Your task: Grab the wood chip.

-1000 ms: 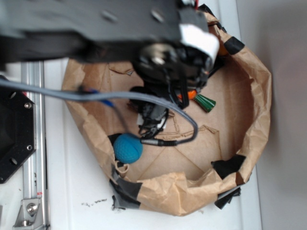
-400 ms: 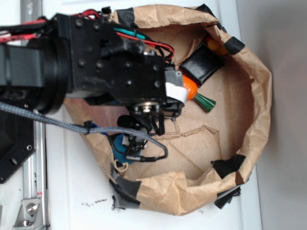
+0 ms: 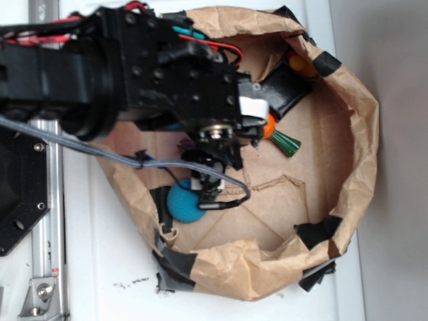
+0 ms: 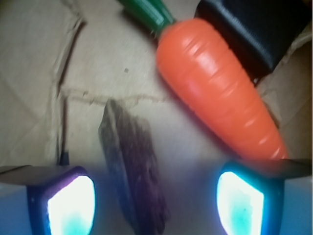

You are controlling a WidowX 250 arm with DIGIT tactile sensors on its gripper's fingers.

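The gripper [image 4: 155,200] hung spread wide over the paper floor, its two glowing fingertips [image 4: 71,205] well apart at the near edge of the wrist view, nothing between them pinched yet. The wood chip [image 4: 132,166] lay flat on the paper, running lengthwise into that gap but sitting nearer the left finger than the right. From outside, the black arm [image 3: 127,70] covered the far-left part of the bag and hid the chip partly.

And what a swing in a second! The arm had started as a blur across the top, then dropped and shifted leftward; the blue ball [image 3: 184,202], half hidden a moment before, showed again near the bag's left wall. The head looked lower and settled over the chip, so I'd judge the approach nearly done, with a small sideways nudge needed to centre the chip before closing.

The carrot [image 4: 220,90] lay just right of the chip, close to the right fingertip, and could get caught. The black block [image 4: 257,29] sat beyond it.

All of it rested in a crumpled brown paper bag [image 3: 358,134], taped at the rim, on a white table [image 3: 107,267].
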